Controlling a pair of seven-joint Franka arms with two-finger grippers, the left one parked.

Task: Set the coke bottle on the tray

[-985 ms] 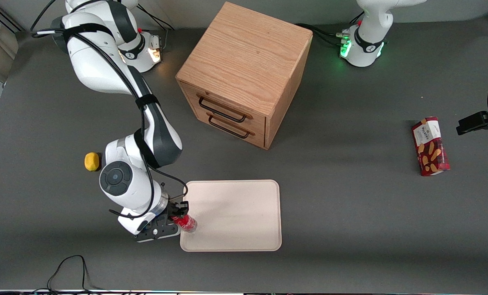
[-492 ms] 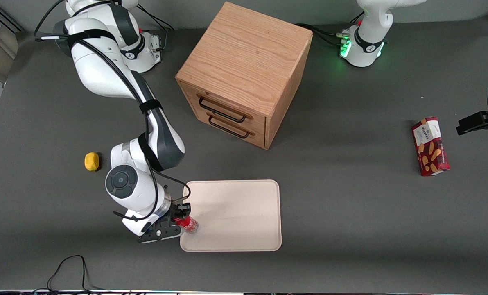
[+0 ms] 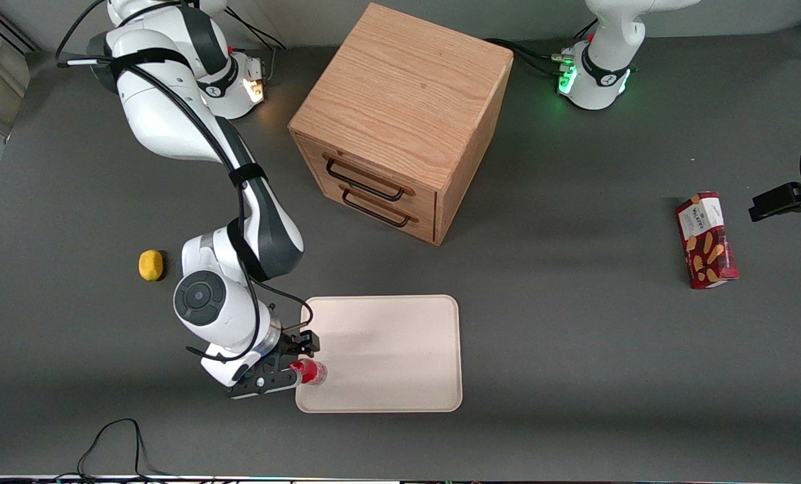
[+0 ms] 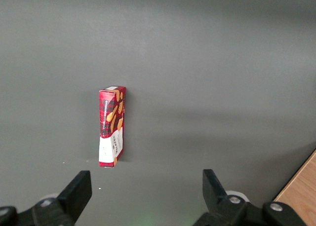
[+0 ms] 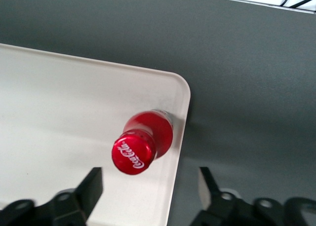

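Step in hand: release; the small red coke bottle with white script on its cap (image 5: 141,148) stands upright on the flat cream tray with rounded corners (image 3: 400,349), so the placing looks done.
Gripper: the black two-finger gripper (image 3: 300,357), lower left of the front view, is above the bottle with its jaws spread and clear of the bottle on both sides.
Bottle position: in the tray corner nearest the front camera, at the working arm's end, close to the low rim.
Next move: probably a straight vertical retreat, without brushing the cap.
Edge risk: a sideways nudge could tip the bottle over the rim.
Open room: bare grey tabletop (image 3: 575,349) surrounds the tray; the oak two-drawer cabinet (image 3: 400,121), small yellow lemon (image 3: 150,265) and red wafer box (image 3: 705,239) lie well apart.
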